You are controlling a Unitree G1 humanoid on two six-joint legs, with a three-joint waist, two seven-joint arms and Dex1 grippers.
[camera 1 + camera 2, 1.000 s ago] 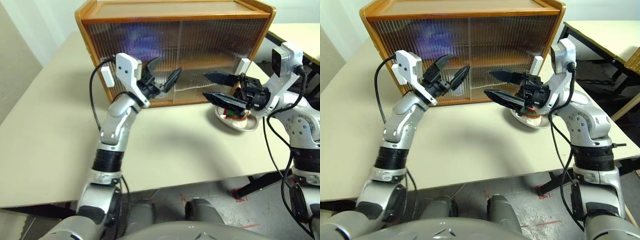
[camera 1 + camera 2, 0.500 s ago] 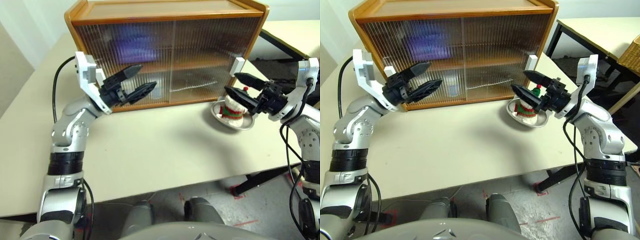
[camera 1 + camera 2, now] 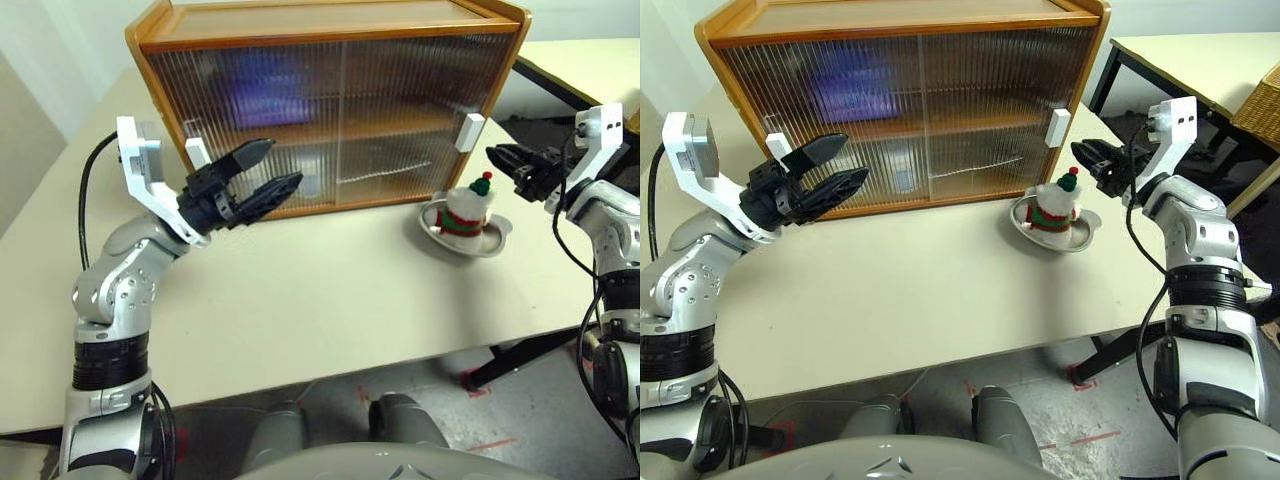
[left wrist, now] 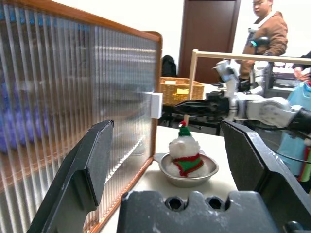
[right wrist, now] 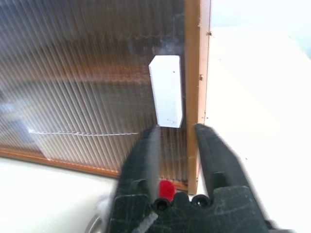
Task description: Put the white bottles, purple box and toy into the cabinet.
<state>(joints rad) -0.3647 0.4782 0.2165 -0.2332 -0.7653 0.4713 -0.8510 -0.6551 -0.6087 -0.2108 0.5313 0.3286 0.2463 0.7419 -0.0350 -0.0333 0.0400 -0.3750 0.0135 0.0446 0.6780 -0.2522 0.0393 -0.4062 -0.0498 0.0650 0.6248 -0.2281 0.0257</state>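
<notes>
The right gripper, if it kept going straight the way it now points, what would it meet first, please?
Most likely the white block handle on the cabinet's right sliding door. The right gripper aims straight at it, above the toy in its steel dish. Depth is unclear.

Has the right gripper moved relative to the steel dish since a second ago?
Yes. The right gripper was over the steel dish; now it is off to the dish's right, near the cabinet handle.
</notes>
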